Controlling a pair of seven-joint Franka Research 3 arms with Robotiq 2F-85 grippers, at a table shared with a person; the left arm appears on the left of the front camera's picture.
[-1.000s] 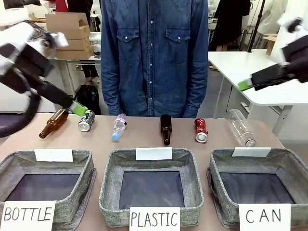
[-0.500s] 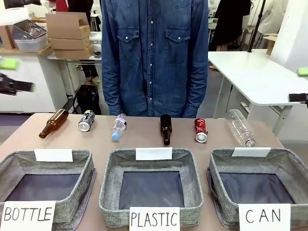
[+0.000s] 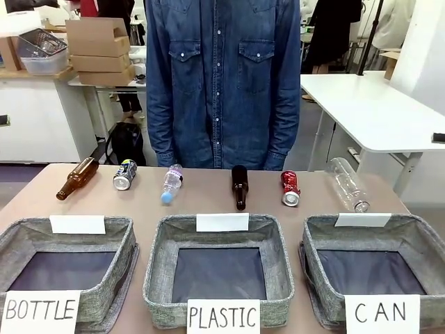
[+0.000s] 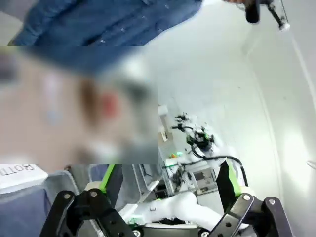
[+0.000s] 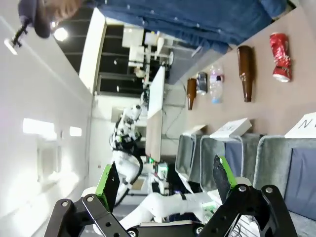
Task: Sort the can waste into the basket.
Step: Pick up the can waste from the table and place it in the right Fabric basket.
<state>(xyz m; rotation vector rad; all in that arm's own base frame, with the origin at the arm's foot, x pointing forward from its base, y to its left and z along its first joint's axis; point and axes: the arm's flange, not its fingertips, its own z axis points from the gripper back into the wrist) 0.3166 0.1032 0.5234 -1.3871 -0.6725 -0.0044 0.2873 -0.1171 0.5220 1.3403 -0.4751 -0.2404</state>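
Note:
The red can [image 3: 290,188] lies on its side on the far half of the table, right of centre. The black-and-silver can [image 3: 125,175] lies at the far left, beside a brown bottle. The grey basket [image 3: 311,261] with the "CAN" card [image 3: 382,313] stands at the near right with nothing in it. In the right wrist view my right gripper [image 5: 164,177] hangs open and holds nothing, well off from the red can [image 5: 280,57] and the black can [image 5: 202,83]. My left gripper [image 4: 168,180] is open too, with nothing in it, above a blurred table.
Two brown glass bottles [image 3: 77,177] [image 3: 240,186] and two clear plastic bottles [image 3: 171,184] [image 3: 347,184] lie in the same row as the cans. The "BOTTLE" basket [image 3: 125,233] and "PLASTIC" basket [image 3: 158,268] stand along the near edge. A person in a denim shirt [image 3: 222,76] stands at the far side.
Both arms have pulled back out of the front view, the left one to the left and the right one to the right. The cans, bottles and baskets have not moved.

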